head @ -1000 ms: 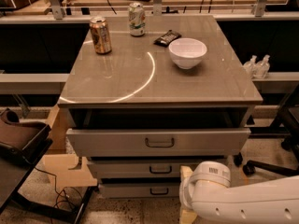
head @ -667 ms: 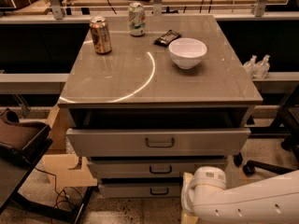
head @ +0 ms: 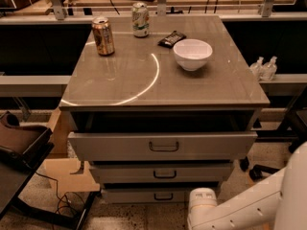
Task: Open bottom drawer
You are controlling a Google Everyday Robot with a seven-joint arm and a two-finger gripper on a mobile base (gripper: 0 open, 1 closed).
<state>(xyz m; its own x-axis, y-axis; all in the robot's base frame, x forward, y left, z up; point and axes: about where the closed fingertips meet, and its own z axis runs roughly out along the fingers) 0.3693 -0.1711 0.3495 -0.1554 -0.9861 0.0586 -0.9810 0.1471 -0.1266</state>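
The bottom drawer (head: 144, 196) is the lowest and narrowest of three grey fronts on the cabinet, with a small dark loop handle (head: 163, 196). It sits nearly flush, just above the floor. My white arm (head: 225, 212) comes in from the lower right, and its rounded end lies right of and slightly below that handle. My gripper is below the picture's bottom edge and does not show.
The middle drawer (head: 163, 172) and the wide top drawer (head: 163, 146) stick out a little above. On the cabinet top (head: 144, 80) stand two cans (head: 103, 35) (head: 140, 19), a white bowl (head: 192, 53) and a dark packet (head: 171, 38). A dark table (head: 19, 147) is at left and cardboard (head: 62, 171) lies on the floor.
My arm's rounded end has moved lower and slightly left, toward the bottom drawer's level. The drawers and tabletop items have not moved.
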